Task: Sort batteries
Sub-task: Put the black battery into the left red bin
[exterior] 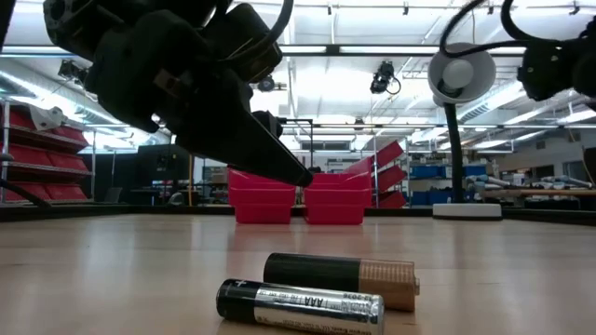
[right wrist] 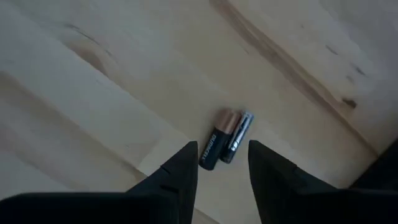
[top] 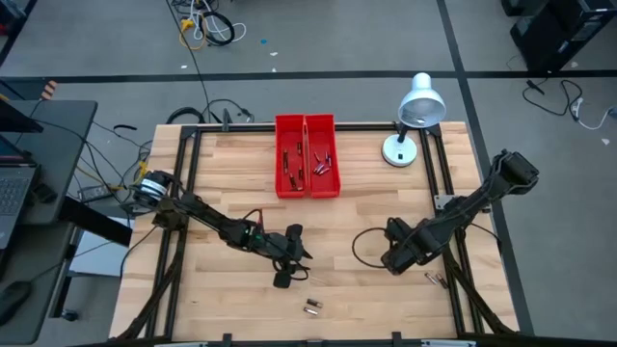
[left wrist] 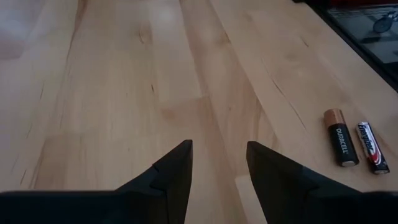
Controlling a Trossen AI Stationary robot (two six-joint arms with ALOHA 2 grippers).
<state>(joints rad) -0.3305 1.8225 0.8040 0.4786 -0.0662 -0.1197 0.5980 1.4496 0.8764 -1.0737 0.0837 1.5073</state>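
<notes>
Two batteries (top: 311,306) lie side by side on the wood near the table's near edge. In the low view they are a black-and-copper one (exterior: 340,275) and a silver-and-black AAA (exterior: 300,305). My left gripper (top: 294,258) hovers open just on the far side of them. In its wrist view (left wrist: 219,152) they lie off to one side (left wrist: 341,137). A second pair (top: 434,280) lies near the right edge. My right gripper (top: 393,258) is open beside it, and that pair (right wrist: 225,139) shows just beyond its fingertips (right wrist: 222,152). More batteries (top: 321,164) lie in the red bins.
Two red bins (top: 307,183) stand side by side at the far middle of the table. A white desk lamp (top: 410,125) stands at the far right corner. A dark cable loop (top: 364,246) lies beside my right arm. A black frame rail (top: 439,193) runs along the right side.
</notes>
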